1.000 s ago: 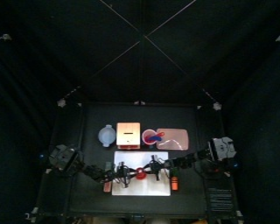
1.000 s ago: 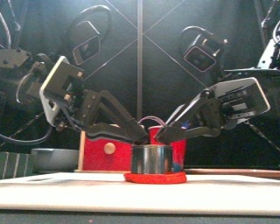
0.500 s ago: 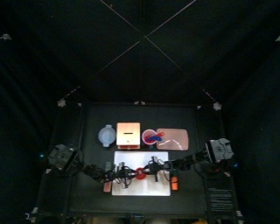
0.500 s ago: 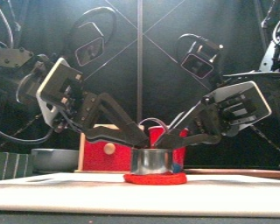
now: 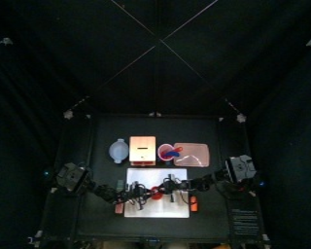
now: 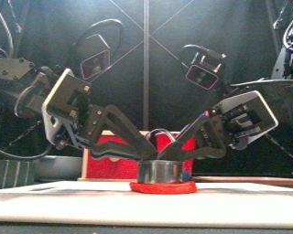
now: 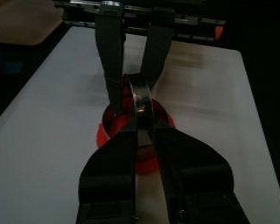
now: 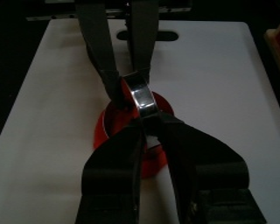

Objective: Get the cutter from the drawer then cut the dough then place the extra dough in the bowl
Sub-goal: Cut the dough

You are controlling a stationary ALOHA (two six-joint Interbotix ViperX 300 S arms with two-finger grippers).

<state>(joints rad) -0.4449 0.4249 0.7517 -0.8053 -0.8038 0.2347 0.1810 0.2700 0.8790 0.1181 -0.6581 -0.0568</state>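
We see the round metal cutter [image 6: 161, 171] standing upright on the red dough [image 6: 161, 186], which lies flat near the middle of the white cutting board [image 6: 51, 203] at the front of the counter [image 5: 120, 128]. The left gripper [image 7: 139, 112] has its jaws drawn narrow and pinches the cutter's arched handle on its own side. The right gripper [image 8: 136, 109] grips the handle the same way from the opposite side, so the two sets of tips almost meet above the cutter. Behind the board we find the blue-grey bowl [image 5: 118, 150] beside the wooden box [image 5: 144, 149], both well apart from the dough.
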